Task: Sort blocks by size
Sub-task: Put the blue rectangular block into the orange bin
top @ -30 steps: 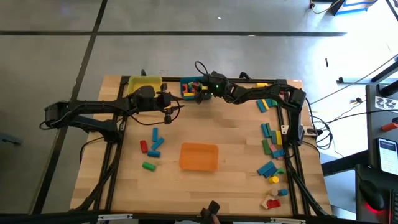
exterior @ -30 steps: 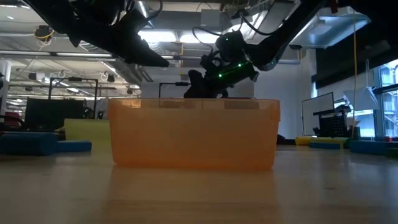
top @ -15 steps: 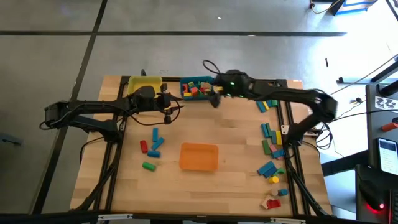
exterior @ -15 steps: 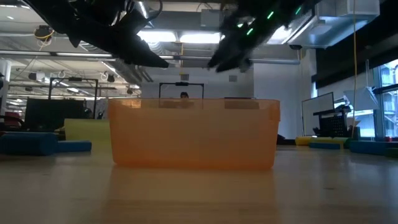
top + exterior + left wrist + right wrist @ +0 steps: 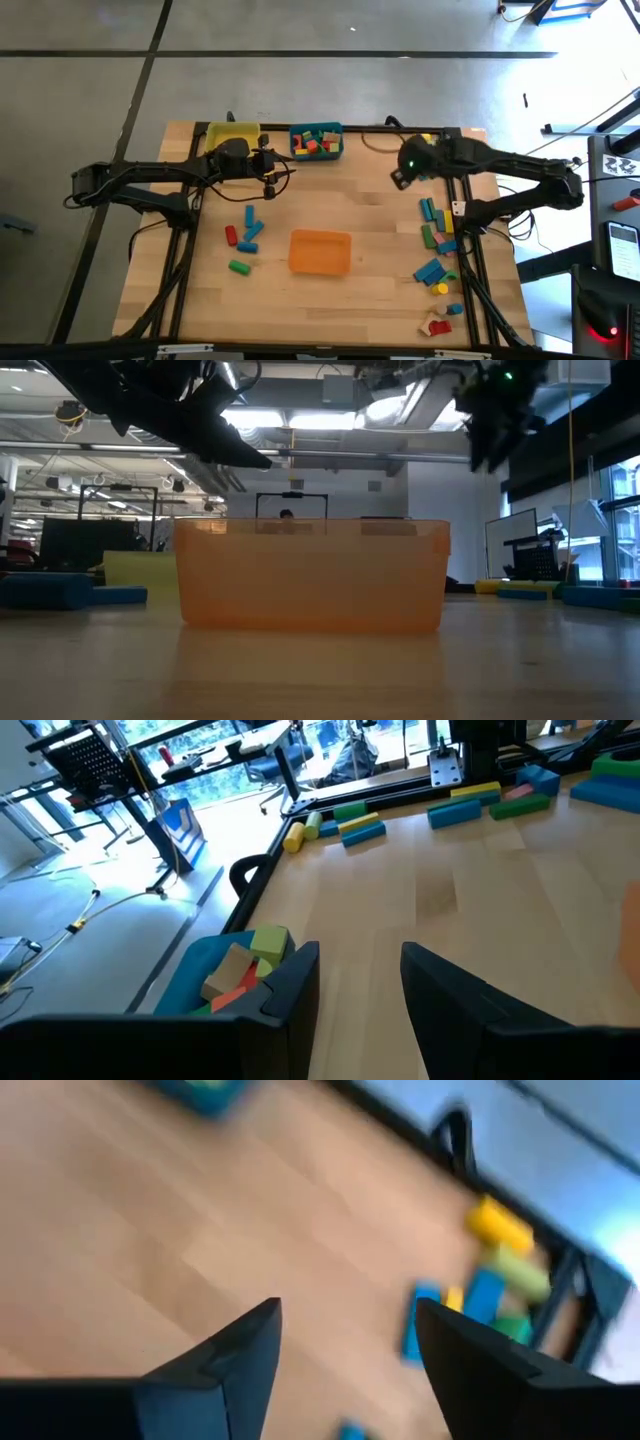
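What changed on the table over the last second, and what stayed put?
The right claw swung away from the teal bin at the table's far edge, toward the loose blocks along the right side. It now hangs open and empty over bare wood. The left claw stayed where it was, empty beside the teal bin. The yellow bin, orange bin and scattered blocks look unmoved.

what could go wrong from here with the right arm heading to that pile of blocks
The blocks by the right rail lie packed close, so the open right gripper may nudge neighbours or pinch two at once. Some sit near the table edge and could be knocked off. The left gripper hovers beside the teal bin, crowding any drop there.
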Robot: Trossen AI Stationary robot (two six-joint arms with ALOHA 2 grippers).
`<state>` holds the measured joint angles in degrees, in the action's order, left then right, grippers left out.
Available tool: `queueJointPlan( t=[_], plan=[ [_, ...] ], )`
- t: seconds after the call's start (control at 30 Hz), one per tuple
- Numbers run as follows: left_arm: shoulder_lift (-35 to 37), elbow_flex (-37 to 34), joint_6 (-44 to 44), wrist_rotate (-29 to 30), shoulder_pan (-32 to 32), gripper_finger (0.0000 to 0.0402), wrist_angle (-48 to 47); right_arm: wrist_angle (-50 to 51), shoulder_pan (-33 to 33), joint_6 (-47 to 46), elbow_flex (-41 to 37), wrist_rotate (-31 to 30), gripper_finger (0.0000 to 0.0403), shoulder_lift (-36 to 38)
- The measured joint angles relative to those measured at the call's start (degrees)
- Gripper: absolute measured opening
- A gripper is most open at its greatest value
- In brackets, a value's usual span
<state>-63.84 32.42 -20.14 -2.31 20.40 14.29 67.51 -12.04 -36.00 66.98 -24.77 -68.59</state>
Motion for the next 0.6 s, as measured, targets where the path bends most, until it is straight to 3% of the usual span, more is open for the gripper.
queueJointPlan(
  t=[0.33, 0.43, 0.6],
  plan=[
    [0.0, 0.0, -2.1, 0.0, 0.0, 0.0127, 0.3, -4.3, 0.4, -15.3, -22.6, 19.2, 0.0203, -0.1],
    [0.0, 0.0, -2.7, 0.0, 0.0, 0.0127, 1.2, -7.1, 0.4, -17.0, -27.7, 22.1, 0.0193, -0.1],
    [0.0, 0.0, -2.7, 0.0, 0.0, 0.0127, 2.7, -9.6, 0.4, -17.8, -30.7, 21.3, 0.0182, -0.1]
  ],
)
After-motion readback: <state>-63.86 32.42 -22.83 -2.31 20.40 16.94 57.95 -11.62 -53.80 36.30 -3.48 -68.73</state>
